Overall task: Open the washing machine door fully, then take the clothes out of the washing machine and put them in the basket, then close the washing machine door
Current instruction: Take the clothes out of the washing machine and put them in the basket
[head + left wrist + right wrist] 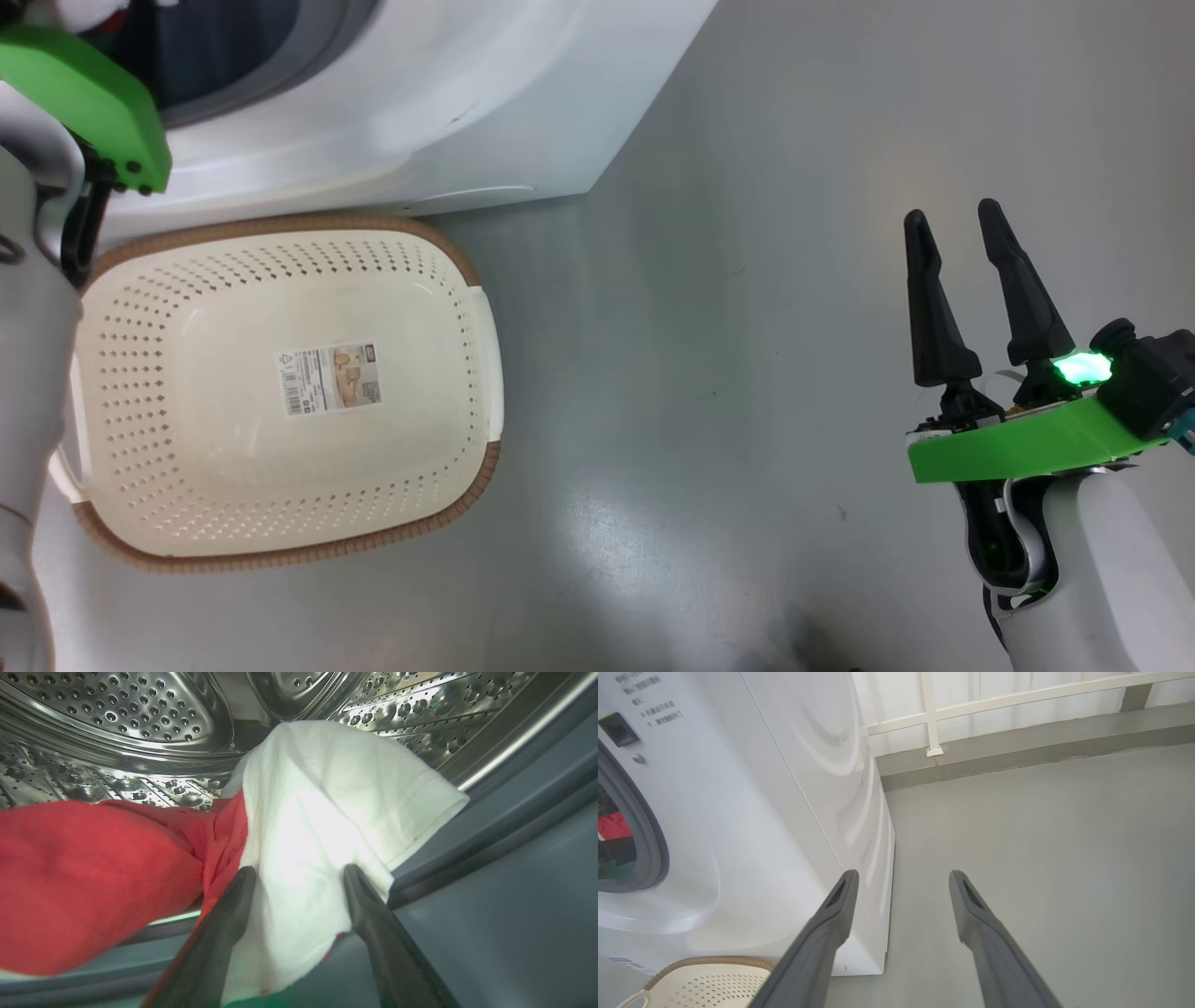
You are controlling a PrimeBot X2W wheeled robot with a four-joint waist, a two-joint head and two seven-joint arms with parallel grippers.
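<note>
1. Head view. Nearest, at the left edge: pale left forearm with a green bracket, reaching up toward the mouth of the washing machine. Lower right: right claw, fingers spread and holding nothing, tips pointing up the view over grey floor, well apart from everything else. Basket just in front of the machine's white front, open side up, long axis running left to right. Cream plastic, perforated walls, brown woven-look rim, paper label on the bottom. Wide open floor to its right.

2. Left wrist view. Left claw inside the drum, jaws wide, white cloth hanging between the two dark fingers, not pinched. Red garment bulked up to the left, the white lying partly over it. Glossy perforated steel above, grey rubber ring curving along the right.

3. Right wrist view. Right claw spread, tips over floor beside the machine's front corner. Smooth white panels, grey ring at the left edge with red fabric within. Basket rim at the bottom left, close to the machine's foot. Open floor out to a low kerb and white railing.
</note>
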